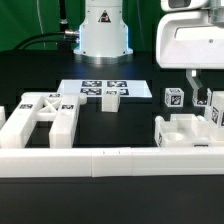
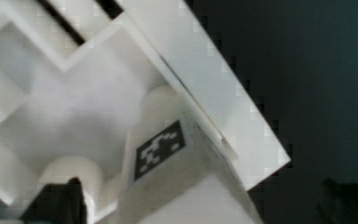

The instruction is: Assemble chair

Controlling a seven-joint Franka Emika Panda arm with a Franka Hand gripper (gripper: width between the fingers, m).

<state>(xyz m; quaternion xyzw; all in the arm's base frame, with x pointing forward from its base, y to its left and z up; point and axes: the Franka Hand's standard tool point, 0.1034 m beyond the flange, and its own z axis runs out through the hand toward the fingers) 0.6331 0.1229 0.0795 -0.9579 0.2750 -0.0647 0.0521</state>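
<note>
Black worktop [image 1: 135, 112], arm's base [image 1: 103, 30] at the far edge. The chair parts lie loose, in three groups. Cross-braced frame [image 1: 40, 115] lies flat toward the worktop edge on the exterior view's left, tags on its upper face. One small white block [image 1: 110, 98] sits just in front of the marker board [image 1: 85, 88], mid-worktop. Toward the edge on the exterior view's right is a boxy white part [image 1: 188, 130] with raised walls, and a small square leg [image 1: 173, 98] stands just behind it, tag facing the camera. A long low white rail [image 1: 110, 160] runs along the near edge; the frame and the boxy part lie close behind it, contact not clear. The tool [image 1: 199, 97] hangs under its white wrist housing above the far side of the boxy part, beside the leg. Fingers are small and dark, but wide open, and nothing is seen between them. The wrist view is filled by a glossy white part [image 2: 87, 90] at close range, slanted walls, one tag [image 2: 158, 150] on a lower face, blurred.
</note>
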